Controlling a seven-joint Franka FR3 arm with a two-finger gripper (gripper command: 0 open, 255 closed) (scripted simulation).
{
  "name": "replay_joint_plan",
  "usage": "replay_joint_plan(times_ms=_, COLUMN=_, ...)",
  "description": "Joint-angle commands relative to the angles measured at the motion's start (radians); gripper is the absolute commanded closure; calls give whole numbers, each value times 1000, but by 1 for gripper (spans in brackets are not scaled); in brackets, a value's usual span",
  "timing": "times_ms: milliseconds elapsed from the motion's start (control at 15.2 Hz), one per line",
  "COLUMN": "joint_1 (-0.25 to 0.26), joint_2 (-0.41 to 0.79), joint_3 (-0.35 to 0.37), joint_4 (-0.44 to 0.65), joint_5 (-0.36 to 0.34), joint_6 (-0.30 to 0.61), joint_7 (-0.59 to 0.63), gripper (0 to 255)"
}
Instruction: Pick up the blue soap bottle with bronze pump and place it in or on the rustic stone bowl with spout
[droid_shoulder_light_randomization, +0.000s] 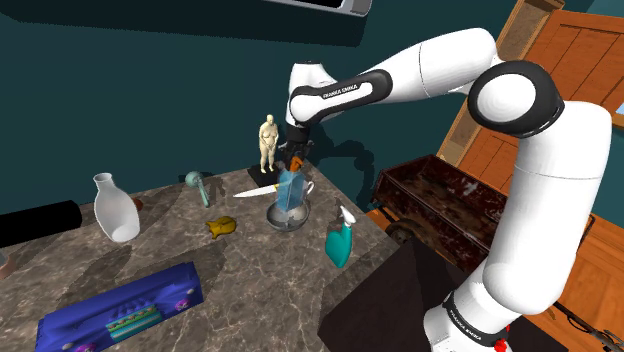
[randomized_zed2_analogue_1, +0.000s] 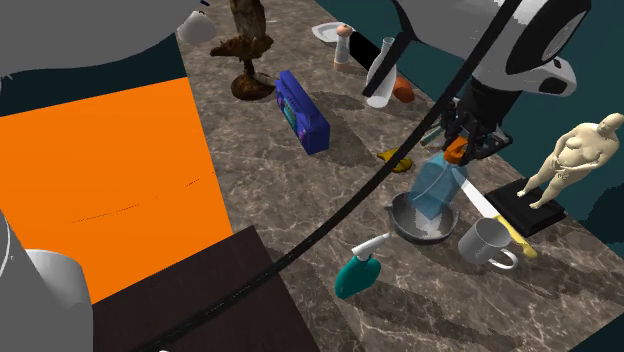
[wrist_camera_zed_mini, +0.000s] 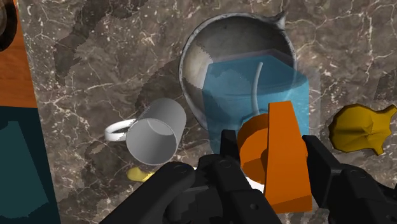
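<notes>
The soap bottle (droid_shoulder_light_randomization: 291, 192), a see-through blue body with an orange pump (wrist_camera_zed_mini: 284, 149) rather than a bronze one, has its base down inside the grey bowl (droid_shoulder_light_randomization: 272, 217), towards the far side of the marbled surface (droid_shoulder_light_randomization: 250, 275). We see the pincer (wrist_camera_zed_mini: 273, 151) closed on the pump head, one black finger on each side. Held this way, the bottle hangs from its top and its wide body can go down between the bowl's walls without the fingers meeting the rim.

In the wrist view the body covers about half of the bowl's inside, on the side away from the small spout (wrist_camera_zed_mini: 278, 21). We cannot tell whether the base already rests on the bowl's floor or hangs just above it. The bottle seems to lean a little in the second exterior view, but that camera is rolled, so we do not trust the slant.

We judge the carrying done and the release next. A grey mug (wrist_camera_zed_mini: 153, 132) stands upright just beside the bowl. If the bottle is let go while leaning, it could tip against the rim and towards that mug, so we would lower it until it bears its own weight and only then part the fingers.
</notes>
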Motion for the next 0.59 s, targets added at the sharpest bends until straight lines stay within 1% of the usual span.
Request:
replay_joint_plan(times_ms=0, joint_1=1, joint_2=9, joint_3=-1, joint_4=0, joint_5=-3, joint_6=10, joint_7=2, gripper=255)
replay_joint_plan(times_ms=396, joint_1=1, joint_2=9, joint_3=-1, joint_4=0, joint_5=-3, joint_6=10, joint_7=2, gripper=255)
replay_joint_plan(times_ms=462, joint_1=1, joint_2=9, joint_3=-1, joint_4=0, joint_5=-3, joint_6=10, joint_7=2, gripper=0)
replay_joint_plan(times_ms=528, joint_1=1, joint_2=9, joint_3=-1, joint_4=0, joint_5=-3, joint_6=10, joint_7=2, gripper=0)
